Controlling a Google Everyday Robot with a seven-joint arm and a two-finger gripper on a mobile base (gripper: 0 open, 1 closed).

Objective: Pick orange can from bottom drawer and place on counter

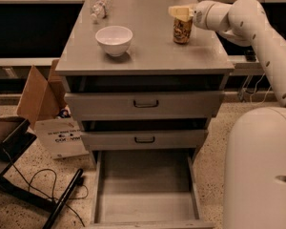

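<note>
The orange can (182, 31) stands upright on the counter (152, 56), near the middle of its right side. My gripper (180, 12) is at the can's top, reaching in from the right on the white arm (257, 27). The can's top is hidden behind the gripper. The bottom drawer (145, 180) is pulled fully open below the cabinet, and its grey inside shows nothing in it.
A white bowl (114, 39) sits on the counter's left half and a clear plastic bottle (100, 7) lies at its back left. The two upper drawers (145, 104) are closed. Cardboard boxes (43, 99) and cables (38, 185) are on the floor at left. My white base (262, 171) is at right.
</note>
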